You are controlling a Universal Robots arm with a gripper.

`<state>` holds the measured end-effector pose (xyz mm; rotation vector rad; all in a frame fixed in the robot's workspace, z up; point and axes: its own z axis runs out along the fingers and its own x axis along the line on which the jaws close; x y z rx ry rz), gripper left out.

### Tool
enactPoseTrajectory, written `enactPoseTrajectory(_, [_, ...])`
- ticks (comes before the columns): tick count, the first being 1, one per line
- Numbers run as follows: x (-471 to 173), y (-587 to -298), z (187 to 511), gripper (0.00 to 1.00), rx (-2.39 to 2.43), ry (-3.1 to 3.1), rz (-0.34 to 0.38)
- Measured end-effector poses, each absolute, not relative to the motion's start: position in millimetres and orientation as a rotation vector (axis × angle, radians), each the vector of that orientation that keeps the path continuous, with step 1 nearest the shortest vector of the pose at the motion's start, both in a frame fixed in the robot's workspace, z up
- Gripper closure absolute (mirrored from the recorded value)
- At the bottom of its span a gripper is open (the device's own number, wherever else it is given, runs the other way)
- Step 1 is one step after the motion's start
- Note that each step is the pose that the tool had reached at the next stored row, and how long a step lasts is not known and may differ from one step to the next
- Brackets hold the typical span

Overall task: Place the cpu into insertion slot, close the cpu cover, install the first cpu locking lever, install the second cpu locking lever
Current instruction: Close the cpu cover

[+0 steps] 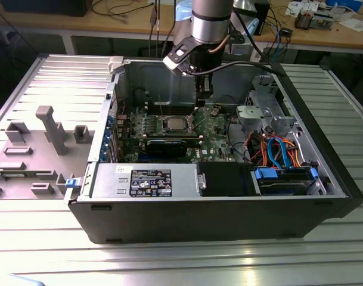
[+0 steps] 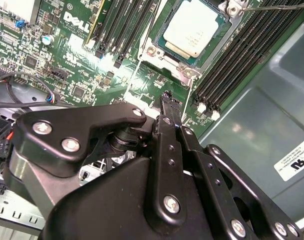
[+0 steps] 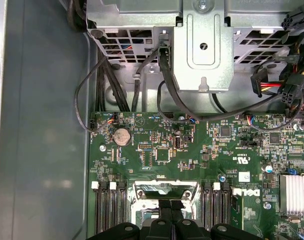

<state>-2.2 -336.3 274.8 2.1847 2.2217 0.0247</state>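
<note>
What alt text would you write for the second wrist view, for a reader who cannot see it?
The gripper, jaws shut and empty, stands in the foreground over a green circuit board. Beyond its tip the cpu lies in the insertion slot, between rows of black memory slots.

room: open above cpu (image 2: 194,27) | obstacles: memory slots (image 2: 236,55) on 2 sides | drive cage (image 3: 201,45) nearby

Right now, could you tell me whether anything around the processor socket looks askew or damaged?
Nothing stands out. The cpu lies flat and square within the cpu cover, with no visible damage on the surrounding board. The shut pincer is poised close beside it.
</note>
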Motion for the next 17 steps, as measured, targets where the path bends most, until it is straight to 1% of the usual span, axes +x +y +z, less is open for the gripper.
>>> enactPoseTrajectory(5, [-1.4, -336.3, 274.7, 0.89, 2.185, 2.222, 0.025])
enactPoseTrajectory(17, [27.1, -335.2, 269.5, 0.89, 2.181, 2.224, 0.018])
